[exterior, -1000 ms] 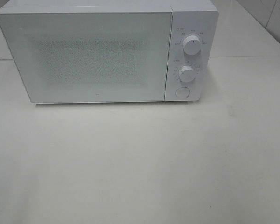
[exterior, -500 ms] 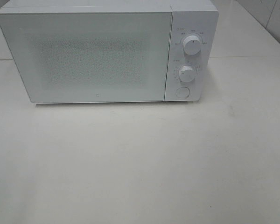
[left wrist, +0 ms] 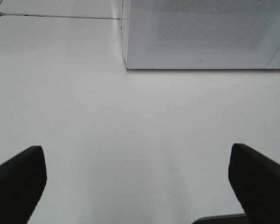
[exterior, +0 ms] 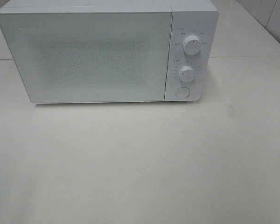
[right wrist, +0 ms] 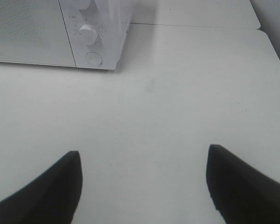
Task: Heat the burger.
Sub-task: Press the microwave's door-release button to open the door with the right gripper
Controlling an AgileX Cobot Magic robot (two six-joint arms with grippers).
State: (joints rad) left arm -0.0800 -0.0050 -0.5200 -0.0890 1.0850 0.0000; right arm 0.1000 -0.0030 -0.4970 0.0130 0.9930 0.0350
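At the back of the white tabletop a boxy white microwave is sitting squarely, facing the high camera. Its door is lying shut, a flat, smooth panel with a fine speckled mesh showing through the middle and a tiny mark near the lower edge. Right of the door, a narrow control strip is carrying a round upper knob, a matching lower knob, each ringed with small printed marks, and a flat round button beneath them.

The burger is showing in none of the views, so its place cannot be told; the frosted door is giving nothing away.

The left gripper is hanging above bare table in front of the microwave's left corner, its dark, matte, wedge-shaped fingers spread wide with nothing between them. The right gripper is hovering in front of the control side, its black tapered fingers likewise parted and holding nothing.

The table is looking matte and faintly scuffed, with a seam running across it level with the microwave. Pale tiled wall is showing at the far right corner.
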